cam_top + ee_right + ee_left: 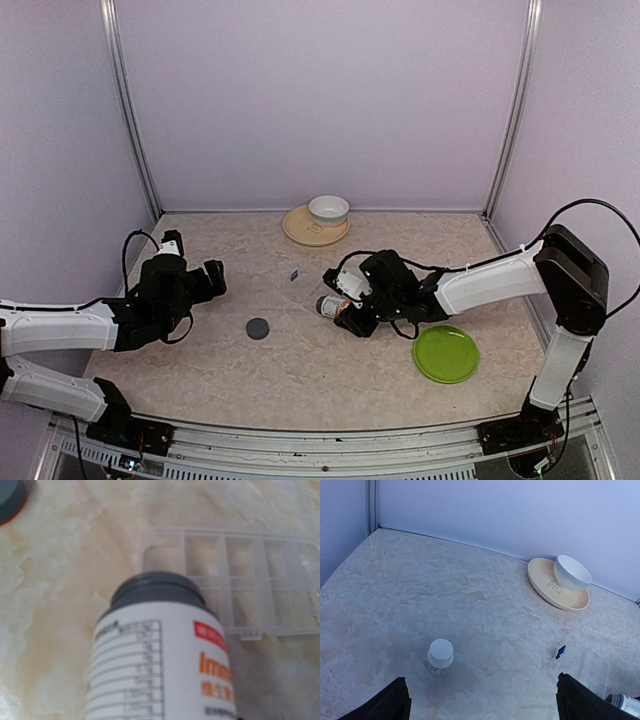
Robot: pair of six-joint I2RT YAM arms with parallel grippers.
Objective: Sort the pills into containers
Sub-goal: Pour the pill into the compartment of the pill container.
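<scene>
Desk (420, 580) looks marbled, smooth, faintly shiny. Box (250, 585): clear glossy plastic. Bottle (150, 680): white, printed label, matt grey neck. Bowl (572, 572) gleams, glazed white.

The left gripper (213, 277), jaws spread wide, hangs over bare worktop (200, 385). Ahead of it only a small bottle (440, 656) stands upright. Mid-table is crowded: the clear pill box (240, 580), a tiny blue piece (560, 651), and the right gripper (336, 308) clamping a tilted supplement bottle (160, 655). A bowl (328, 209) on a tan plate (298, 232) blocks the back and a green plate (446, 353) the near right.
</scene>
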